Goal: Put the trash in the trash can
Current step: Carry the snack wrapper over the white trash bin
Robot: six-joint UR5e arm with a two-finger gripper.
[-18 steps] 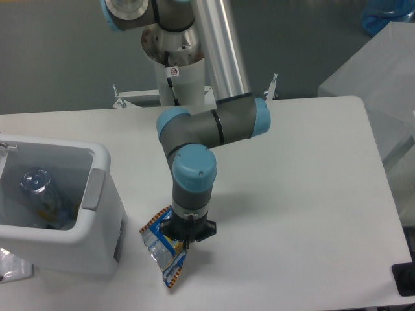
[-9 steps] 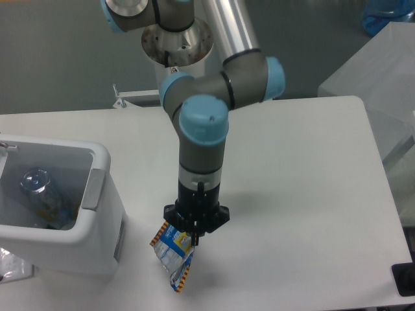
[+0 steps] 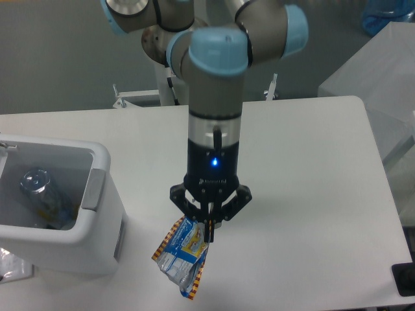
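Gripper (image 3: 209, 228) pinched on top edge of snack bag (image 3: 182, 256), bag dangling under it.
Fingers nearly closed, only the foil between them. Bag is blue with yellow-red print, hangs crumpled and tilted, lower corner pointing down toward table (image 3: 311, 194); that corner hangs well clear of the surface. Arm (image 3: 214, 110) is tilted over the bag, blue light lit on the wrist. Bin (image 3: 97, 194) stands to the camera's left of the bag, near but apart, grey tab on the side facing it. Clear bottle (image 3: 37, 184) lies inside bin. Clear wrapper (image 3: 11, 265) lies on table at bin's lower left corner, partly cut off by the frame edge.
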